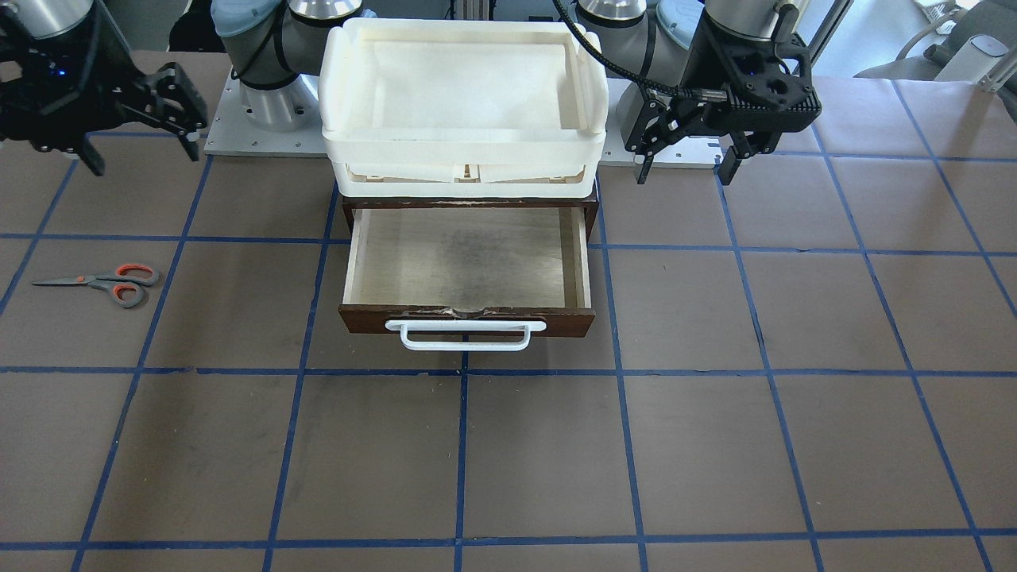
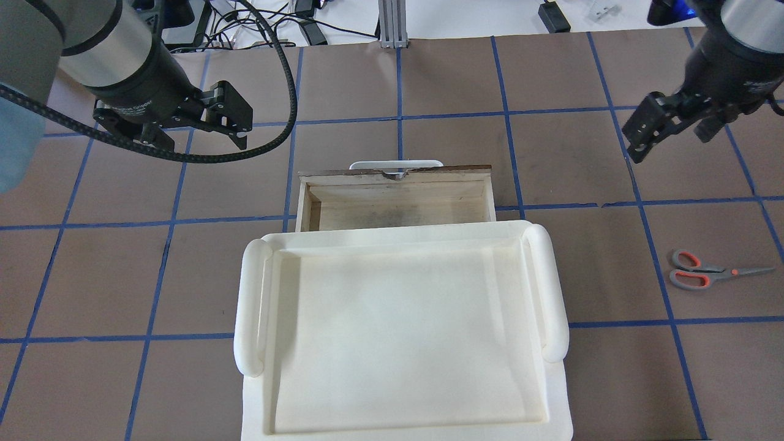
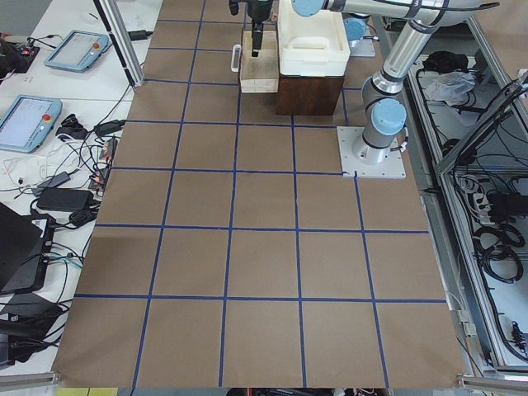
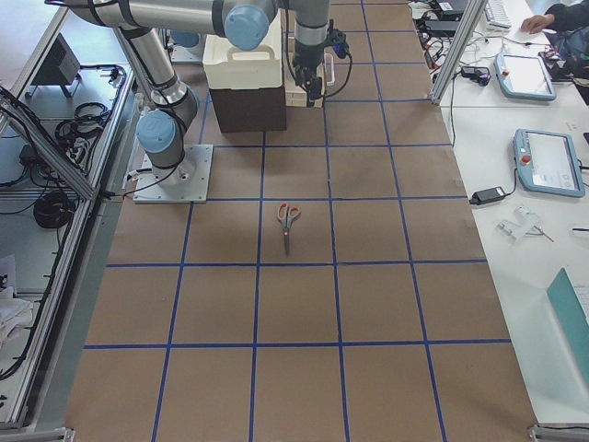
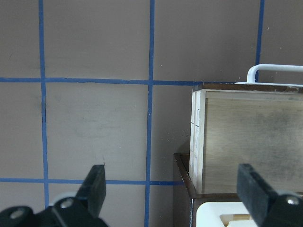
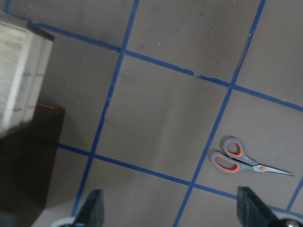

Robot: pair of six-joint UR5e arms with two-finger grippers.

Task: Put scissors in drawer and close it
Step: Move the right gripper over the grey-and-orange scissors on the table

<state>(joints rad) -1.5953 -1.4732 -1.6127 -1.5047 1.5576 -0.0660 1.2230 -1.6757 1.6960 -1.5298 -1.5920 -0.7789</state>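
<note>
The scissors, with grey-and-orange handles, lie flat on the table on my right side, well away from the drawer. They also show in the overhead view and the right wrist view. The dark brown drawer is pulled open, its pale inside bare, its white handle facing away from me. My right gripper is open and empty, raised above the table between the scissors and the drawer. My left gripper is open and empty, raised beside the drawer's other side.
A white plastic tray sits on top of the drawer's cabinet. The brown table carries a grid of blue tape lines. Both arm bases stand behind the cabinet.
</note>
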